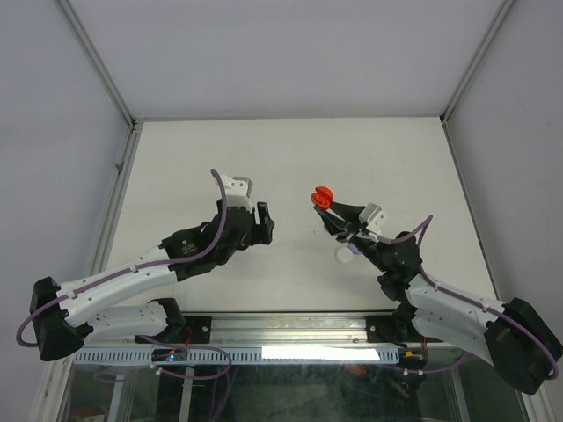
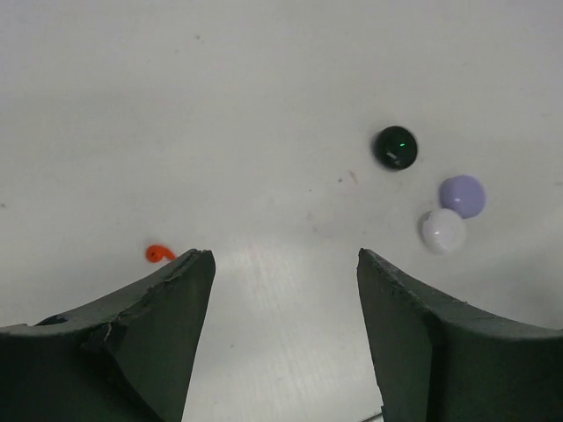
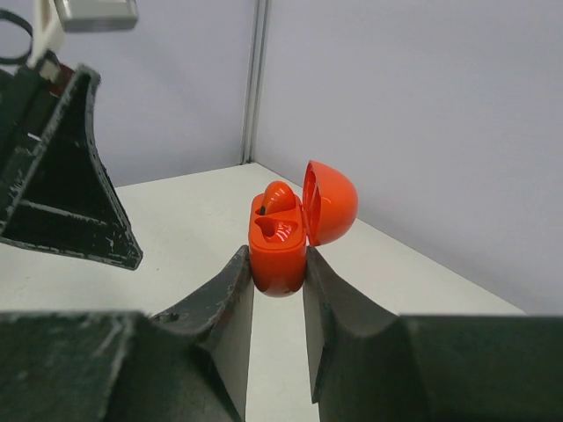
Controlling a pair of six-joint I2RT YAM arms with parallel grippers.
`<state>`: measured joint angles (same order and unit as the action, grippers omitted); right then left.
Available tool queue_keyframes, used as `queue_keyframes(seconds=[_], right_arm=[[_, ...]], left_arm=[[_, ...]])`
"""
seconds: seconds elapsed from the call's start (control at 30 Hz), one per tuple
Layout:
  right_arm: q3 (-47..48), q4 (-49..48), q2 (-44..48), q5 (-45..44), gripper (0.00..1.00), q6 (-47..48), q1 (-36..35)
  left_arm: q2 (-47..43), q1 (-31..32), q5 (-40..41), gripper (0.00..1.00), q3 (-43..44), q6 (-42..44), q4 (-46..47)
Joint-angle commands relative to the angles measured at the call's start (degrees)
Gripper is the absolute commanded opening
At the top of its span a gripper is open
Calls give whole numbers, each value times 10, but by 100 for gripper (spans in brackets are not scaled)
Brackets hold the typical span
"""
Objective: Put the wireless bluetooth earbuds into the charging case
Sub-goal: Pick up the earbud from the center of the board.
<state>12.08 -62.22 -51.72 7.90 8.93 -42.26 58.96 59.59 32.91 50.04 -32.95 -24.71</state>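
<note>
My right gripper (image 3: 278, 266) is shut on the base of a red charging case (image 3: 279, 251) and holds it above the table with its lid (image 3: 332, 202) swung open. One red earbud (image 3: 279, 197) sits in the far socket; the near socket is a glossy hollow. In the top view the case (image 1: 323, 197) shows at the tip of my right gripper (image 1: 329, 207). A second red earbud (image 2: 158, 254) lies on the table just left of the left finger (image 2: 149, 325) of my left gripper (image 2: 284, 261), which is open with nothing between its fingers. Seen from above, my left gripper (image 1: 261, 224) is left of the case.
Three round closed cases lie together on the table: black (image 2: 395, 147), lilac (image 2: 463, 195) and white (image 2: 442, 230). From above, the white one (image 1: 345, 255) peeks out beside the right arm. Grey walls with metal rails (image 1: 114, 185) enclose the white table (image 1: 290, 149).
</note>
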Motion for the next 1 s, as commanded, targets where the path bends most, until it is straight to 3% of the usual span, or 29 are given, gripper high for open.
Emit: queue_keyframes(seconds=[0.0,0.17,0.3,0.97], right_arm=[[-7,-7,19,-16,0,6,0],[-14,-4,25,-16,0,2,0],[-14,6,33,-17,0,2,0],[-27,15,60,-21,0,4,0]], left_arm=[[5,-57,-34,68,-31,-49,-38],[31,-143,-105,66,-63,-37,-6],[84,-167,-120,63,-54,-18,-5],[298,-188,-147,52,11,40,-52]])
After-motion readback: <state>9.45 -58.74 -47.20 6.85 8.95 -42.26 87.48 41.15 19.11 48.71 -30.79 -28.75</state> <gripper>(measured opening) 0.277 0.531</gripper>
